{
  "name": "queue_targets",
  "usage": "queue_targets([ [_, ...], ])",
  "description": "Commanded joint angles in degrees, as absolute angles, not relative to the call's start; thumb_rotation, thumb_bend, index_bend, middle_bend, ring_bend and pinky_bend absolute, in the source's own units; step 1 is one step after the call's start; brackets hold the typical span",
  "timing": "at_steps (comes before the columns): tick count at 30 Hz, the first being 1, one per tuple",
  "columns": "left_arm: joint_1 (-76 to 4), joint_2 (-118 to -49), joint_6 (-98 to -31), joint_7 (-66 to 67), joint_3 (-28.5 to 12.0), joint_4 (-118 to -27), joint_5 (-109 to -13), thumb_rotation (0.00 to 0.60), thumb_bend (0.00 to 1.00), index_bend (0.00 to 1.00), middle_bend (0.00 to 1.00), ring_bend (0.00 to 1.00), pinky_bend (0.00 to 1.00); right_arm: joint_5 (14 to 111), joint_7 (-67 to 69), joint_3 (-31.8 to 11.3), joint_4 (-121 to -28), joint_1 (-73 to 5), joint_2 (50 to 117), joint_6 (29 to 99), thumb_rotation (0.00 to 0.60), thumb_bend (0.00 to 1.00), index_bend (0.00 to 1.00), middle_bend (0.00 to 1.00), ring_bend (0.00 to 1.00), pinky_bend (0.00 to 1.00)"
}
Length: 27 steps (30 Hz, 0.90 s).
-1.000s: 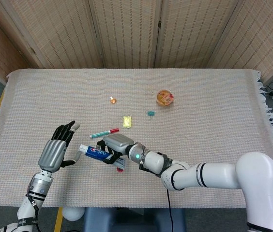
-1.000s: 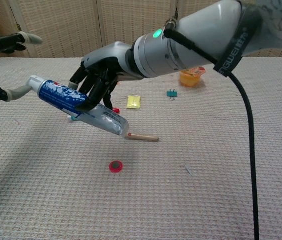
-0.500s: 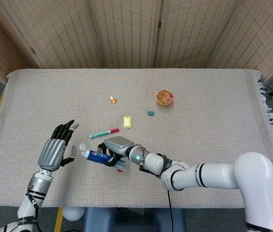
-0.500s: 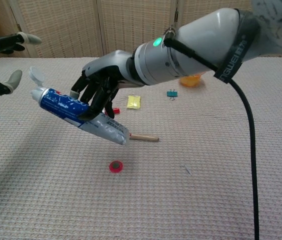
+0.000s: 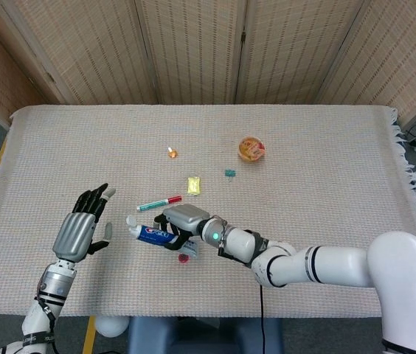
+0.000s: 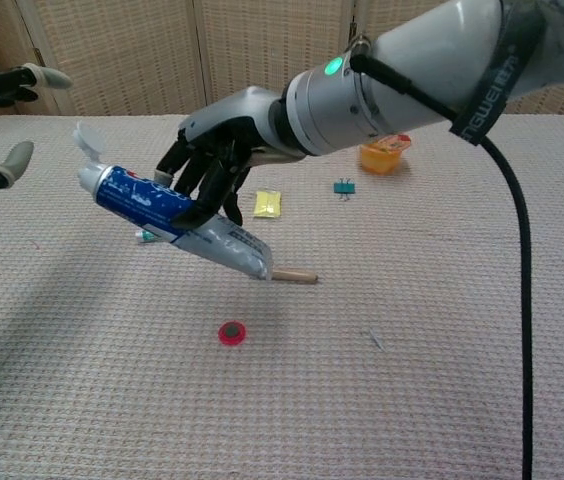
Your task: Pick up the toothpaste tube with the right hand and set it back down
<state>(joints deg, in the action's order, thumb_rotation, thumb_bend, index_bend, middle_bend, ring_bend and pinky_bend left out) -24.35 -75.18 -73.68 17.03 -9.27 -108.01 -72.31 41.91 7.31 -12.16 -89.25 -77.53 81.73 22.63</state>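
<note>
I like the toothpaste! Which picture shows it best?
The chest view: the blue-and-white toothpaste tube shows large and from the side, lifted off the table in the right hand. The head view shows it small, partly under the hand.

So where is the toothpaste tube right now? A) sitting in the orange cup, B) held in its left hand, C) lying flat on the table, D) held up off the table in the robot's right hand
D: the right hand grips the toothpaste tube tilted in the air above the table, while the left hand holds nothing.
</note>
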Motion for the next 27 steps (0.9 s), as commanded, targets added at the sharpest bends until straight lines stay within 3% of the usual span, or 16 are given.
queue_targets([
  [1,-23.7,-74.5,-74.4,16.9,-9.1,-107.9,-72.0,0.600,0.54,0.00,0.00,0.00,0.00,44.7,6.7,-11.2,-89.3,-76.4,79.6,21.7,0.600,0.68,0.71,0.64,0.71,0.57],
  [4,-23.1,-73.5,-74.7,16.8,-8.9,-107.9,-71.6,0.600,0.49,0.00,0.00,0.00,0.00,47.0,5.6,-9.7,-89.4,-75.7,78.0,21.0,0.600,0.68,0.71,0.64,0.71,0.55],
  [12,-21.5,-71.8,-76.0,16.4,-8.0,-107.9,-71.6,0.600,0.48,0.00,0.00,0.00,0.00,52.4,3.8,-6.2,-90.9,-73.2,73.2,19.6,0.600,0.68,0.71,0.62,0.70,0.47],
  [17,-20.7,-71.0,-76.5,16.1,-7.6,-107.7,-71.8,0.600,0.48,0.00,0.00,0.00,0.00,54.3,-0.3,-1.5,-91.5,-72.9,70.6,20.3,0.600,0.68,0.71,0.60,0.68,0.46],
  [27,-19.9,-70.5,-76.6,15.2,-7.5,-106.7,-71.4,0.600,0.48,0.00,0.00,0.00,0.00,51.2,-8.6,5.7,-87.5,-69.7,73.3,29.6,0.600,0.68,0.69,0.56,0.62,0.44],
])
